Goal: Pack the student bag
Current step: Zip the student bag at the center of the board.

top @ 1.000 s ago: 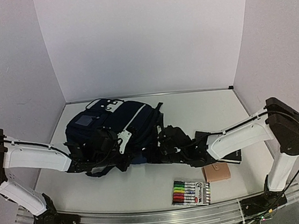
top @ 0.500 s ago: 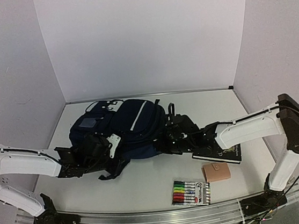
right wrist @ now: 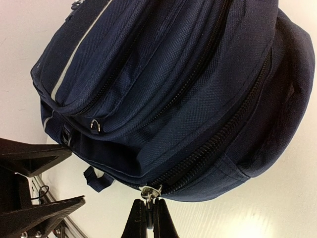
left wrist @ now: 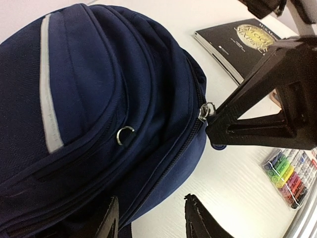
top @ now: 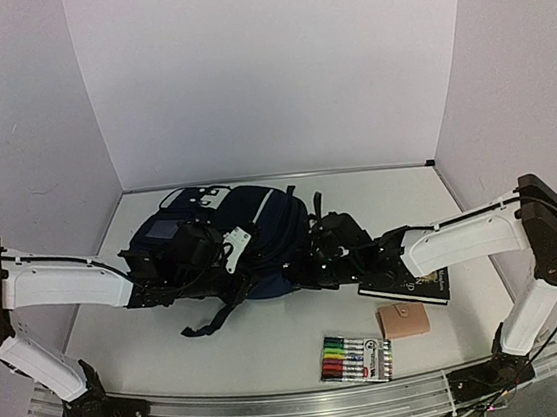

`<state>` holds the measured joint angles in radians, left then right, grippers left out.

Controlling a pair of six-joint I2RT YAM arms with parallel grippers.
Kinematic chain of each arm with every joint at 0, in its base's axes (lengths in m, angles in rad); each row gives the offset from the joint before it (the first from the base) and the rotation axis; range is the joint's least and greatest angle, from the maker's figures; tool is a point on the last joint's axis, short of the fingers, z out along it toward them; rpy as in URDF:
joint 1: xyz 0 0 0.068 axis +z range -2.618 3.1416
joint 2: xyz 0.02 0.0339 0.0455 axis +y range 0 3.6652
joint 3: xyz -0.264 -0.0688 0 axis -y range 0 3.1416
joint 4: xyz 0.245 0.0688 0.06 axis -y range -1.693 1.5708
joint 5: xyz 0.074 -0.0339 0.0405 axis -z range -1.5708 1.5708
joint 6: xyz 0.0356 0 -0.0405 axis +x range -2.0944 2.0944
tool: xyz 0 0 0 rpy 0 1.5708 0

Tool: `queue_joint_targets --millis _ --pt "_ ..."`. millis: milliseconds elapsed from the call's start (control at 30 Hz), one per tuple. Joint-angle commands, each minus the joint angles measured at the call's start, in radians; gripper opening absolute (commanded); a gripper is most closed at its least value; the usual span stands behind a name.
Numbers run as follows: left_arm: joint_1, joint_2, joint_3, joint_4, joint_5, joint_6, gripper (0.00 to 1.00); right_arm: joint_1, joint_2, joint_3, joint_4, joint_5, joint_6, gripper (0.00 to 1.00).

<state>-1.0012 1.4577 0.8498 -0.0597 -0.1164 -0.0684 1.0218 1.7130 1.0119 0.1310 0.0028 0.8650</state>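
Unzipping the large navy-blue fabric student bag [top: 255,226]
Pull steadily: the right hand [right wrist: 147,208] pinches the silver metal zipper pull [right wrist: 148,191]; the left hand [left wrist: 151,223], open and empty, should brace the fabric.

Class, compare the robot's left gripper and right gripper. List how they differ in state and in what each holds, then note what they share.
The left gripper is open, while the right gripper is shut. The left gripper holds nothing, whereas the right gripper pinches a zipper pull on the backpack. Both are black and sit right by the backpack.
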Motion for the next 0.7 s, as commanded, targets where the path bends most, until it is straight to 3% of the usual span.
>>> queue_joint_targets --millis 0,400,600,667 --pt "0.005 0.069 0.068 -0.008 0.057 0.063 0.44 0.005 -0.035 0.052 0.061 -0.022 -0.011 0.00" --pt "0.006 0.166 0.067 -0.003 0.003 0.065 0.39 0.005 -0.031 0.068 0.066 -0.032 -0.017 0.00" --pt "0.006 0.142 0.006 0.054 -0.101 0.038 0.07 0.005 -0.046 0.061 0.066 -0.001 -0.010 0.00" --pt "0.006 0.120 -0.013 0.055 -0.118 0.032 0.01 0.005 -0.063 0.049 0.062 0.045 0.002 0.00"
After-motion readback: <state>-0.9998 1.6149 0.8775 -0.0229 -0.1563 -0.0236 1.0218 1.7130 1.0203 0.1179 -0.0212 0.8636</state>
